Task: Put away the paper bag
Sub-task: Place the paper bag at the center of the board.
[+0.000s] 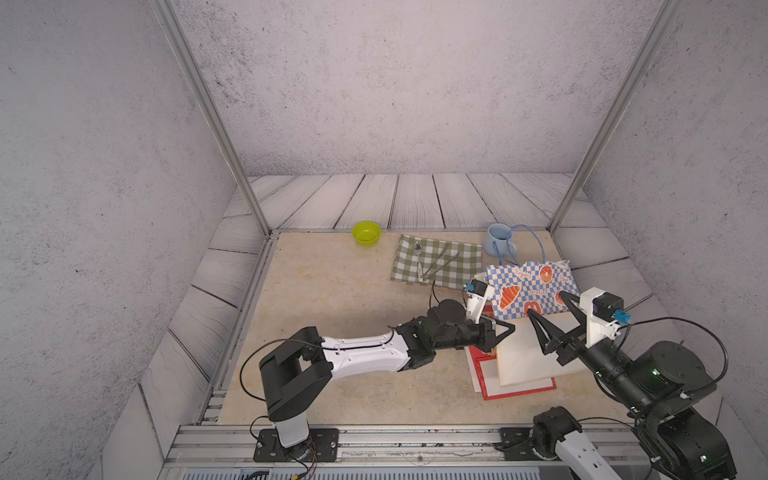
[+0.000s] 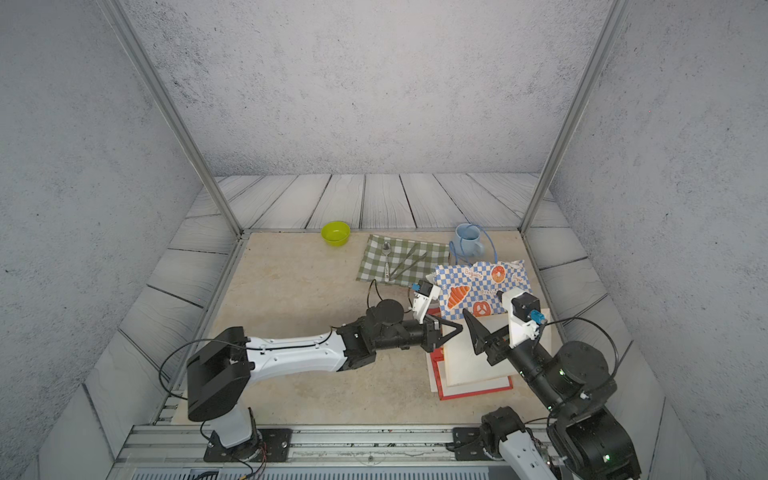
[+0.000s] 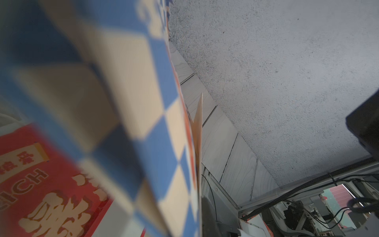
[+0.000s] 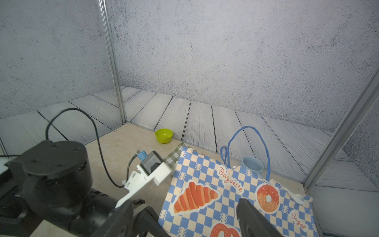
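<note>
Paper bag (image 1: 530,289) tilted up, long axis left-right, just ahead of right end effector (image 1: 545,302), jaws wide; left end effector (image 1: 511,328) closed at bag corner, grip unclear.

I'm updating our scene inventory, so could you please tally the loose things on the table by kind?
Bowl: 1
Mug: 1
Cloth: 1
Spoon: 1
Tongs: 1
Paper bag: 1
Red box: 1
Cream board: 1
Total: 8
</note>
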Controlling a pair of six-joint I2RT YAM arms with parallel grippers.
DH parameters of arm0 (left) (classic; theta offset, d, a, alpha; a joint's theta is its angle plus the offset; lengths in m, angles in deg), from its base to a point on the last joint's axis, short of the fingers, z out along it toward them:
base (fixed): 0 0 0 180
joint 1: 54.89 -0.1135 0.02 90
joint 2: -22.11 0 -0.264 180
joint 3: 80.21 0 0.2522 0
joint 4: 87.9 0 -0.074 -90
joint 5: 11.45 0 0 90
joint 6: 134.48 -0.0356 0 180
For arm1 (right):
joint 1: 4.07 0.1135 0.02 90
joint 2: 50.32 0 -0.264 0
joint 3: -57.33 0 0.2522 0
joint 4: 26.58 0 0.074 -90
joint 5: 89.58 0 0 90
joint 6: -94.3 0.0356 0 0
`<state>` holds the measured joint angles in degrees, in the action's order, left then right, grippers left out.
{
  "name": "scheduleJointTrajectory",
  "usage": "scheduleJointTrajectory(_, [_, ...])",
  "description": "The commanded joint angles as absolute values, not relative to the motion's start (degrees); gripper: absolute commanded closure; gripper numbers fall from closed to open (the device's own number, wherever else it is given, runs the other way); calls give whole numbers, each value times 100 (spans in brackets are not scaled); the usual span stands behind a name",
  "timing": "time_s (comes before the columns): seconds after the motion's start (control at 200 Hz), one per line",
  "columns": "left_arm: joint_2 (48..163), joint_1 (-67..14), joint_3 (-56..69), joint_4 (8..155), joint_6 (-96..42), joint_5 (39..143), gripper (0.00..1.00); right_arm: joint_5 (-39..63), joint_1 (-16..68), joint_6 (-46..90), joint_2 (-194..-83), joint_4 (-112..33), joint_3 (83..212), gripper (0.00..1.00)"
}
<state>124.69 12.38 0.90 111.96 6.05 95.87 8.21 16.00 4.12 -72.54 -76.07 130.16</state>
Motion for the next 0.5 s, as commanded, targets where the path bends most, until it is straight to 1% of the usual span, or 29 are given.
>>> scheduleJointTrajectory(0.0, [12866, 1283, 435, 11507, 1142, 9537, 100, 759, 1602, 505, -7108, -7443, 12965, 20])
scheduleJointTrajectory(0.175, [13135, 1283, 386, 11188, 1711, 9015, 100, 496, 1597, 636, -7063, -7486, 12932, 20])
scheduleJointTrajectory(0.495, [13569, 1209, 172, 11016, 2063, 9061, 100, 375, 1602, 889, -6904, -7557, 12778, 20])
